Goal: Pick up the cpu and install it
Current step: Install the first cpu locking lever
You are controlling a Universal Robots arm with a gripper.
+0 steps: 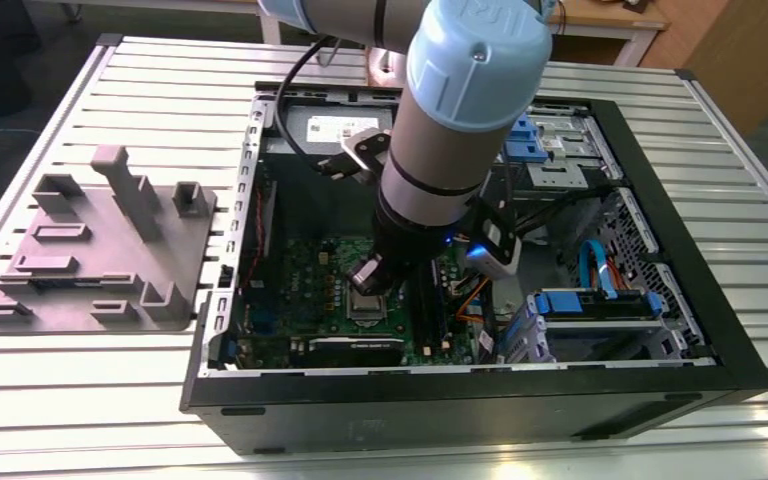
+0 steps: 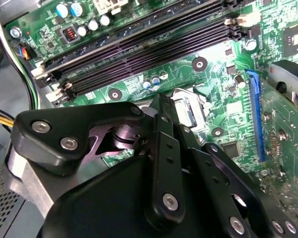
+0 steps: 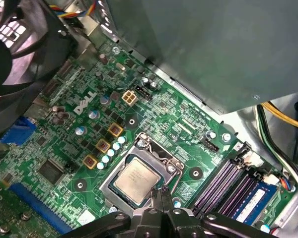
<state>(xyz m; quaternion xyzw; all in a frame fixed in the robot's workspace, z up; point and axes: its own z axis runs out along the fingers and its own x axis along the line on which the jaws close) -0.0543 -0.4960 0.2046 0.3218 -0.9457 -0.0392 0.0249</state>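
So far as I can judge, the main part of this job is done: the cpu [image 3: 135, 179] lies flat in the socket [image 3: 161, 159] on the green motherboard [image 3: 64, 148], silvery top up, with the metal frame of the socket around all the edges I can see. It looks square to the frame rather than tilted or riding up on a corner. Whether the retaining frame and its lever are latched down I cannot tell, so I count the seating as finished and the locking as an open question.

My gripper [image 3: 162, 194] hangs low over the board, inside the open computer case [image 1: 704, 330]. In the first wrist view the jaws look pressed together, tip against tip, with nothing pinched between them. They are not around the cpu: the tips stand just beside its near corner, over the edge of the socket frame, and the chip's top face is in plain sight beyond them. I cannot tell whether the tips touch the frame or hover just above it. The long black memory sticks [image 3: 223, 183] lie close by on the socket's far side from the yellow-topped parts.
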